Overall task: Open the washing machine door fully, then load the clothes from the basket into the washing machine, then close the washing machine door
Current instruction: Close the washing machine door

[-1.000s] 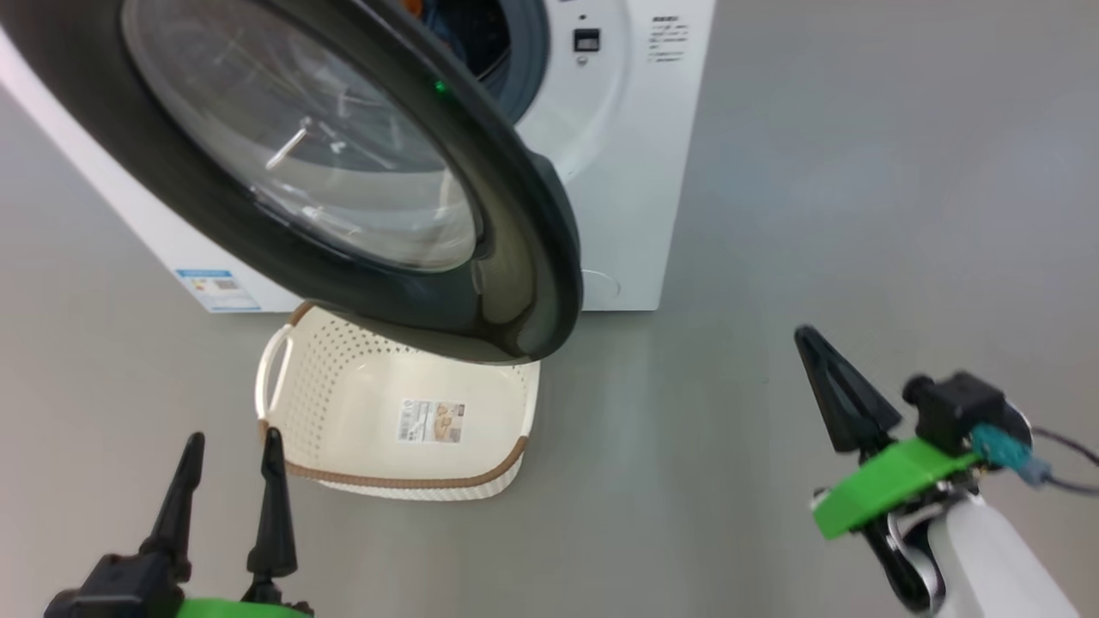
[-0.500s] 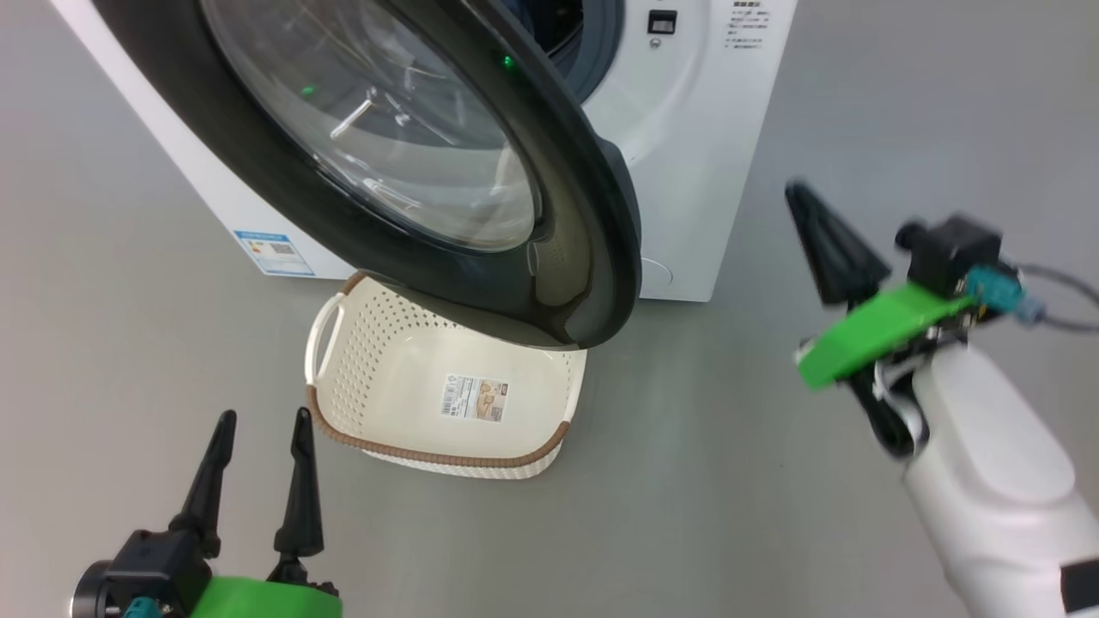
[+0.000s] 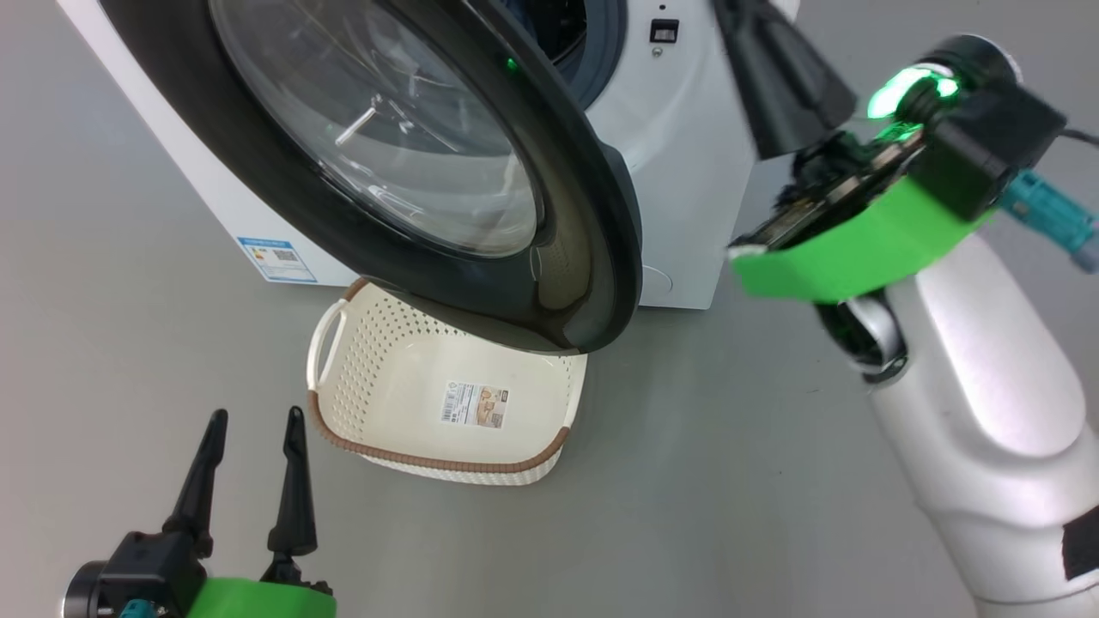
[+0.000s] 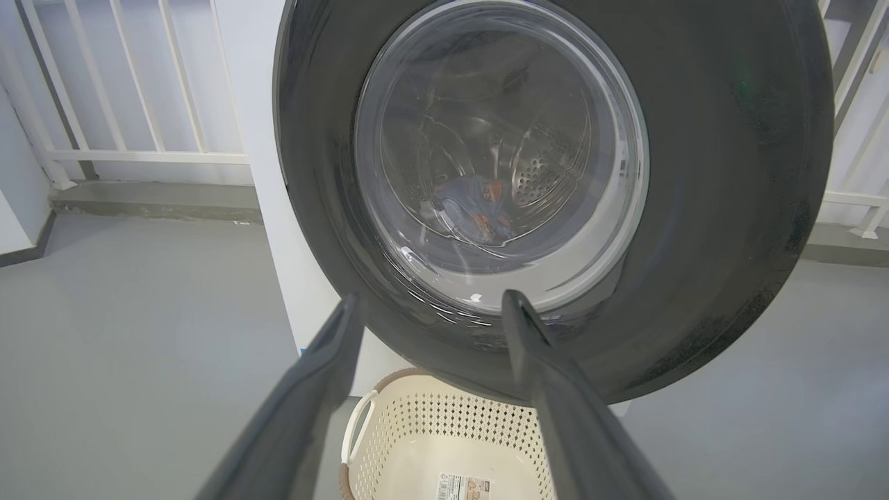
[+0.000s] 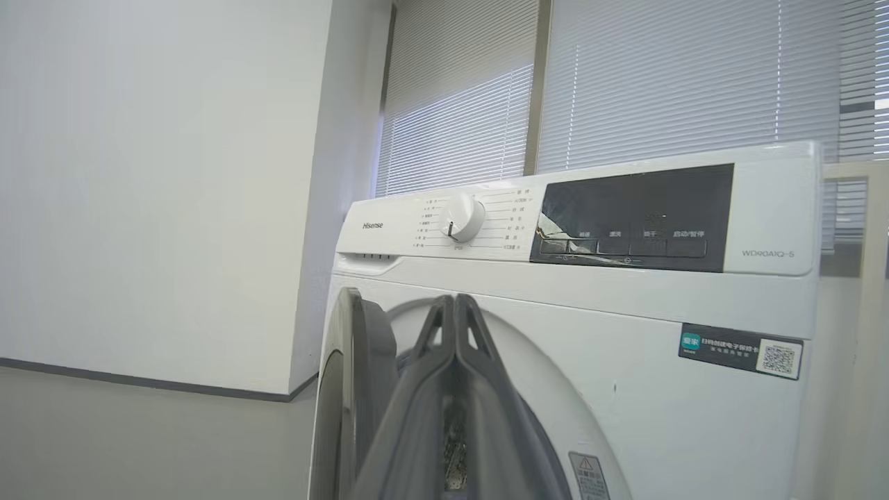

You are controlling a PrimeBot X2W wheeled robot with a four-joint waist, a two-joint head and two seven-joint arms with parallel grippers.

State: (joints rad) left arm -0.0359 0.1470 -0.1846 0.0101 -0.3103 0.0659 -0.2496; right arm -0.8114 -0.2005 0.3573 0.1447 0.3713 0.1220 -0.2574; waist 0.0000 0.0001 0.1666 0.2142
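Just beyond left gripper (image 3: 257,414) sits the basket (image 3: 361,378)

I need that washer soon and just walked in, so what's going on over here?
It's a laundry load, apparently nearly done. The washing machine door stands open, swung out over the basket on the floor, and the basket is empty. Some clothes lie in the drum, seen through the door's glass. The right gripper is shut, holding nothing, raised in front of the washing machine. The left gripper is open, held up in front of the door. Shutting the door looks like what's left.
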